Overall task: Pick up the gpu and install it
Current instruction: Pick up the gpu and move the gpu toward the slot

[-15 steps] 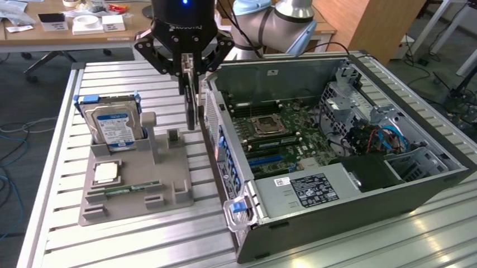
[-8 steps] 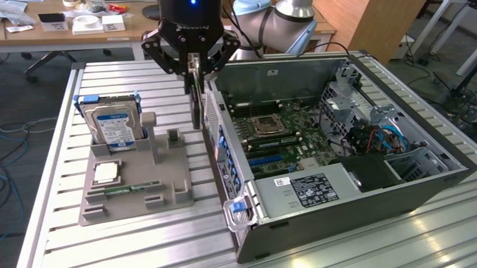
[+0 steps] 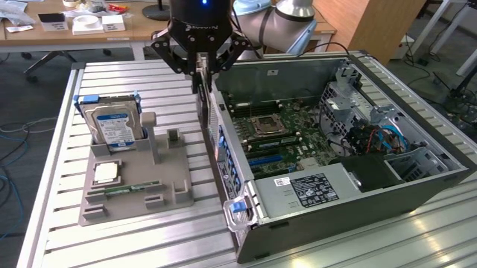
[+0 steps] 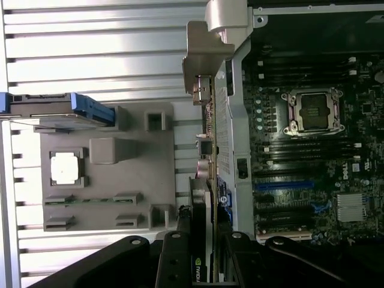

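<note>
The black gripper (image 3: 200,68) is closed on the thin black gpu card (image 3: 200,94) with a silver bracket. The card hangs below it, just beside the wall of the open grey metal computer case (image 3: 335,220).

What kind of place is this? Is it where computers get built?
Probably a robotics lab or workshop. A robot arm's tool holds a gpu beside an open computer case on a slatted metal table, and office desks stand behind.
</note>
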Action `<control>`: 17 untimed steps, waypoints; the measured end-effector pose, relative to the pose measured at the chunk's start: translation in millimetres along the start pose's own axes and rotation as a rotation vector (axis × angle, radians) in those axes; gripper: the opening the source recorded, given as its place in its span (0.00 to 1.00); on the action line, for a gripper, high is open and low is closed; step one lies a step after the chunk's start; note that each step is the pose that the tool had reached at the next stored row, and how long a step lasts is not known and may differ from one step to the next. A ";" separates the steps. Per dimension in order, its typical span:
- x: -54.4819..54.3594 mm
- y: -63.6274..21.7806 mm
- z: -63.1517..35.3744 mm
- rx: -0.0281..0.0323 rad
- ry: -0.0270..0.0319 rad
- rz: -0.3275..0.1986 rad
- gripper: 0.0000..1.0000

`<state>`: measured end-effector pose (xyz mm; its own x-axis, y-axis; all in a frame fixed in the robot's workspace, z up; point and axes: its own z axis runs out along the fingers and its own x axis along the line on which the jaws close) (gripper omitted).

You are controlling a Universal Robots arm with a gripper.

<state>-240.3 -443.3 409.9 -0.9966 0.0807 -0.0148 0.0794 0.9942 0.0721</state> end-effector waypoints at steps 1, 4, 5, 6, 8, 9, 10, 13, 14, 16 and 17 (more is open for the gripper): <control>-1.7 0.1 0.0 0.0000 0.0000 0.000 0.27; -7.1 0.6 0.2 -0.0001 0.0000 0.000 0.27; -9.0 0.8 0.2 -0.0001 0.0000 0.000 0.27; -10.7 0.9 0.3 -0.0001 0.0000 0.000 0.27; -14.5 1.3 0.4 -0.0002 -0.0001 0.000 0.27; -16.4 1.4 0.4 -0.0002 -0.0001 0.000 0.27; -18.2 1.6 0.4 -0.0001 0.0000 0.000 0.27; -23.9 2.1 0.5 -0.0002 0.0000 0.000 0.27; -25.7 2.3 0.6 -0.0001 0.0000 0.000 0.27; -29.7 2.7 0.7 -0.0001 0.0000 0.000 0.27; -31.6 2.9 0.7 -0.0002 0.0000 0.000 0.27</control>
<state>-208.6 -442.9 409.9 -0.9966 0.0806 -0.0148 0.0794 0.9942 0.0723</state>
